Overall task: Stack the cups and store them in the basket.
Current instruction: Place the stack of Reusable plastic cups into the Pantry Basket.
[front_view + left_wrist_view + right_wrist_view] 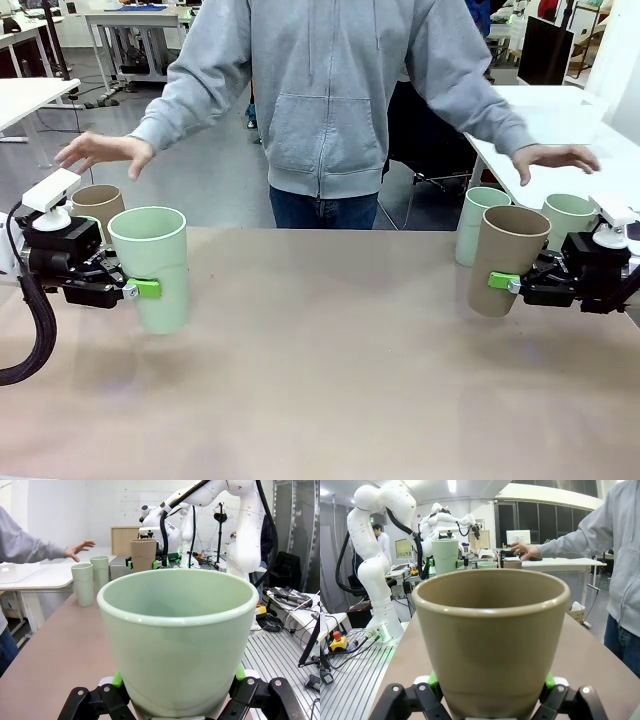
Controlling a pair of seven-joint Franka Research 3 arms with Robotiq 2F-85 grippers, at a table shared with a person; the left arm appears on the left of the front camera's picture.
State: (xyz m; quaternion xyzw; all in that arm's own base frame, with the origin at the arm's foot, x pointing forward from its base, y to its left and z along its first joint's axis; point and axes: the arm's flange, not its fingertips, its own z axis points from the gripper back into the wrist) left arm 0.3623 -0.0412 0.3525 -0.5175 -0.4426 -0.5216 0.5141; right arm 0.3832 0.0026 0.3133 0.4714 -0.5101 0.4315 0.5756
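Cups in the front view number six: four mint, two tan. Left tool (pixel 152 290) is clamped on one mint cup (pixel 150 262) and right tool (pixel 503 282) on one tan cup (pixel 508 255), both upright. Second tan cup (pixel 98 205) stands behind the left tool. Near the right tool stand a second mint cup (pixel 478 225) and a third mint cup (pixel 568 215). Tabletop (pixel 320 390) is plain matte tan. A person in a grey hoodie (pixel 325 90) spreads both hands above it, and white tabletops (pixel 560 120) stand behind.

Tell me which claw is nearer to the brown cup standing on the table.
The left. The left claw, shut on a green cup, is just in front of the standing brown cup; the right claw, shut on a second brown cup, is far across the table.
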